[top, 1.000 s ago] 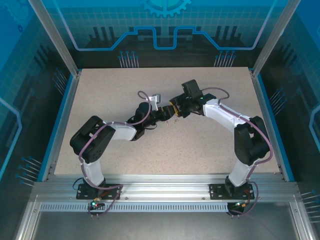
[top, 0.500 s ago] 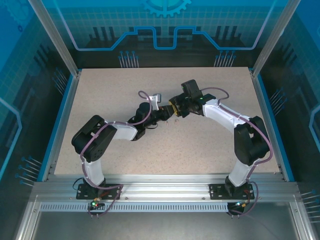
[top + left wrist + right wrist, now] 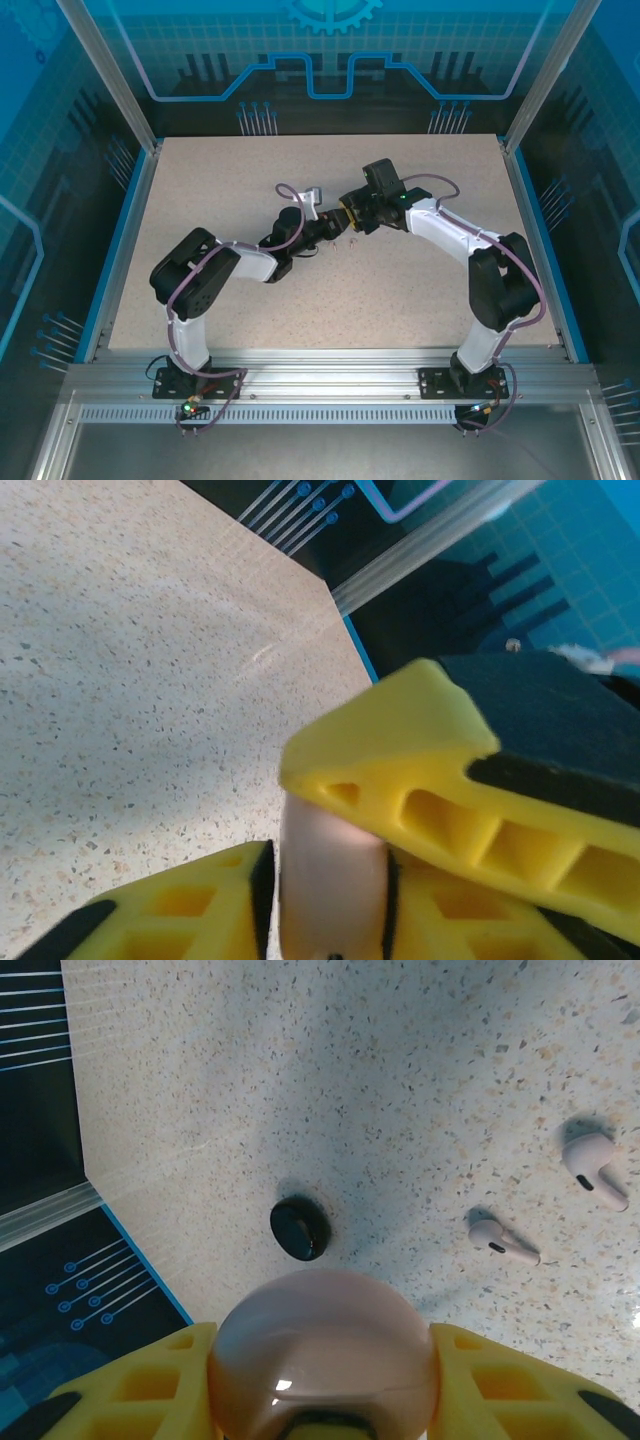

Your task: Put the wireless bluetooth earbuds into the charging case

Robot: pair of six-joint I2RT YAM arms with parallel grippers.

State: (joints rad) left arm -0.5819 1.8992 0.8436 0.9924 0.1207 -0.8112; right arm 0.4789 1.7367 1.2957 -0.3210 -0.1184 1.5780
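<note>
A pale pink round charging case (image 3: 320,1360) sits between the yellow fingers of my right gripper (image 3: 322,1338), which is shut on it above the table. My left gripper (image 3: 330,865) meets it from the other side. Its black pads press on a pale pink edge (image 3: 330,895) of that same case. One yellow finger (image 3: 450,800) of the right gripper lies across the left wrist view. In the top view the two grippers (image 3: 340,224) touch at the table's middle. Two pale pink earbuds (image 3: 592,1160) (image 3: 500,1238) lie loose on the table below, apart from each other.
A small glossy black oval thing (image 3: 300,1230) lies on the speckled tabletop (image 3: 420,290); whether it is a case or an earbud I cannot tell. The table's blue edge (image 3: 130,1260) runs well away from it. Aluminium frame posts (image 3: 110,80) stand at the corners.
The left arm has edged a little to the right, toward the right gripper. The right arm and the case it holds have stayed put.
</note>
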